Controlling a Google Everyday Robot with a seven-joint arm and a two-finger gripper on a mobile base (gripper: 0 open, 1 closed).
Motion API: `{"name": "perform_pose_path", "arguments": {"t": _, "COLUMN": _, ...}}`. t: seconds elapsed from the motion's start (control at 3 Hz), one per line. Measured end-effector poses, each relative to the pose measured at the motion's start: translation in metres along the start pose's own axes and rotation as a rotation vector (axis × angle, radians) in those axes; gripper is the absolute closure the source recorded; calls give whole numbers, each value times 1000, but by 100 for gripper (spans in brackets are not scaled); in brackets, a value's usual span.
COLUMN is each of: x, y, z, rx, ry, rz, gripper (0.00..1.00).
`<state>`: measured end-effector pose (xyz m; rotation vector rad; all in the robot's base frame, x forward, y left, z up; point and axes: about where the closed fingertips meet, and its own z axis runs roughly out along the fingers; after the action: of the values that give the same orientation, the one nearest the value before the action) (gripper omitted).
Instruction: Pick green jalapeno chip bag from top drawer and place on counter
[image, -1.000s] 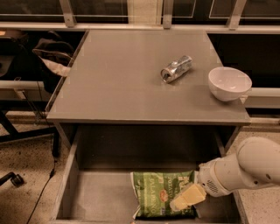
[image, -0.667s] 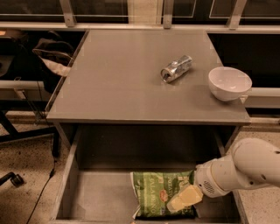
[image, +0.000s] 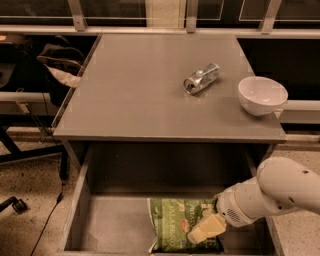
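One risk is waiting: the hand (image: 206, 229) is resting on the green jalapeno chip bag (image: 172, 225) in the top drawer (image: 107, 225), its grip I cannot tell, so the bag could slip when lifted.

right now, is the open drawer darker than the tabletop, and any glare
Camera view: warm light falls evenly on the flat grey counter; the shallow grey metal drawer sits in its shadow, darkest at the back; highlights glint on the crushed silver can; the gripper is at the crinkly green chip bag.
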<state>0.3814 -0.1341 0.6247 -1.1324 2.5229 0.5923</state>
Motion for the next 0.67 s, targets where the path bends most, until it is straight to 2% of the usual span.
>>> {"name": "perform_pose_path", "arguments": {"t": 0.67, "x": 0, "y": 0, "z": 0, "rx": 0, "ry": 0, "rz": 0, "gripper": 63}}
